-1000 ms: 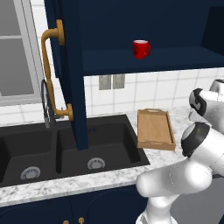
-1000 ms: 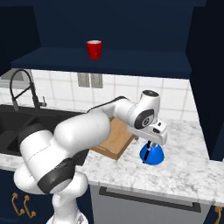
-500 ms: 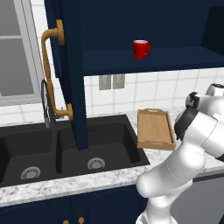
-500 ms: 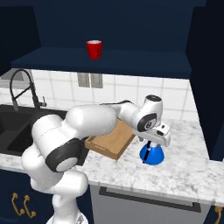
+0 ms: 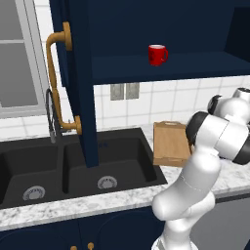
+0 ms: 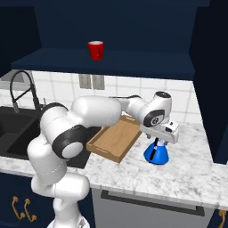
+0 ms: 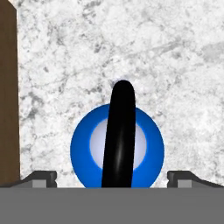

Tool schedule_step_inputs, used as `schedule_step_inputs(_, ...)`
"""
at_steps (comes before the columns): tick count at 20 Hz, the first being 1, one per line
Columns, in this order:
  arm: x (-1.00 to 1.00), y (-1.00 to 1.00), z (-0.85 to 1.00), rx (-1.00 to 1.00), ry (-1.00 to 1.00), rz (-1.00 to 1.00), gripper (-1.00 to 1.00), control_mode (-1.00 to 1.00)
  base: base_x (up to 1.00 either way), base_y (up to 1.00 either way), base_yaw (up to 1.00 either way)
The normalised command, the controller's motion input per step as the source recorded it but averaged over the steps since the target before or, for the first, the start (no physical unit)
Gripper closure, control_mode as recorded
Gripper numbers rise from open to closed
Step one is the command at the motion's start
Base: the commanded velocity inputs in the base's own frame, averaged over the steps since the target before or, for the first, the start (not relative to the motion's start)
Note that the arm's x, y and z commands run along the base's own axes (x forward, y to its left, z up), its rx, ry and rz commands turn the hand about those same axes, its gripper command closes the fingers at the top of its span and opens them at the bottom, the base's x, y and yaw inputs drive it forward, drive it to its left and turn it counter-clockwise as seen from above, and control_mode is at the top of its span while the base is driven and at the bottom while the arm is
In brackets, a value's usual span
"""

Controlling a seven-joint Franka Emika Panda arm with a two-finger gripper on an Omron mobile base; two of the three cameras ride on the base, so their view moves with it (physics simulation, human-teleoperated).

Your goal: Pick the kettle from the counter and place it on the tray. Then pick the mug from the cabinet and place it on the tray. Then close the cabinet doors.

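The gripper (image 6: 156, 141) hangs directly above the kettle (image 6: 156, 153), pointing straight down, and in the hand view its two fingertips (image 7: 40, 176) sit wide apart at the bottom corners with the kettle's (image 7: 117, 146) blue body and black arched handle (image 7: 120, 133) centred between them; the fingers are spread well clear of the handle and hold nothing, touching nothing so far as the pictures show. That alignment reads as a setup for a top grasp: the handle runs across the line between the fingers, so a straight descent and a squeeze would likely pinch it. The kettle stands upright on the counter (image 6: 191, 176), near the right end of the worktop and just beside the right-hand edge of the tray (image 6: 115, 139), whose brown rim (image 7: 8, 94) shows along the left edge of the hand view; the two look close but apart. The tray lies flat on the counter between the kettle and the black sink (image 5: 73, 168), probably so that the carry is short. The mug (image 6: 95, 50) waits upright on the shelf of the cabinet (image 6: 111, 60), toward its left end, and the cabinet door (image 5: 75, 80) stands swung open over the sink, so the first step is not yet done
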Motion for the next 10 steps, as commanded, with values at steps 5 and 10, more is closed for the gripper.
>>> schedule_step_inputs(5,-0.19,0.17,-0.31,-0.02,-0.03,0.02,-1.0,-1.0,0.0,0.0,0.0)
schedule_step_inputs(10,-0.12,0.27,-0.35,-0.07,-0.01,0.0,1.0,-1.0,0.0,0.0,0.0)
